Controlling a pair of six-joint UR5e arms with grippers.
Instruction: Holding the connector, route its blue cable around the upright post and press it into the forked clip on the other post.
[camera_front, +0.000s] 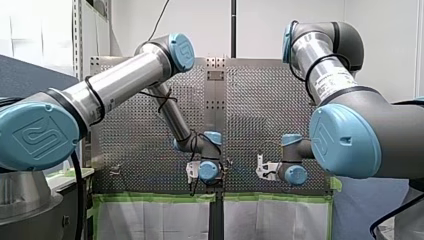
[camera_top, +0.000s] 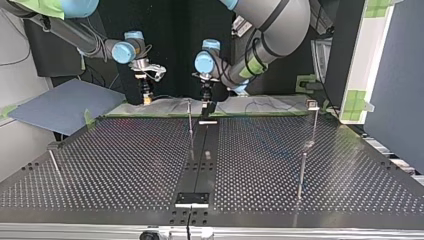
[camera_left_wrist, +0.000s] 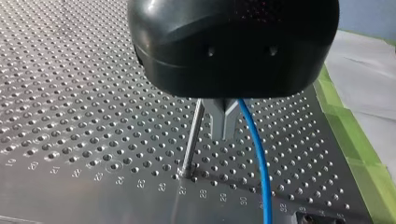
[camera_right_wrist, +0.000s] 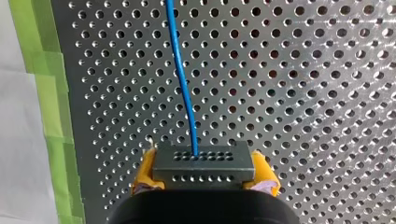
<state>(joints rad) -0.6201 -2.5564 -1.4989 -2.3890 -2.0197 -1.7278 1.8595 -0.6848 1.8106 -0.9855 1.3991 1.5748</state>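
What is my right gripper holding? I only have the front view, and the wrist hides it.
Observer: In the right wrist view, the right gripper is shut on the dark connector, with the blue cable leaving its face.
Operator: Where does that cable run at my other arm?
Observer: In the left wrist view it drops past the left gripper. The thin upright post is on the gripper's other side, apart from the cable.
Operator: And the target?
Observer: In the top view the clip post stands at that view's right, and I see no cable at it.
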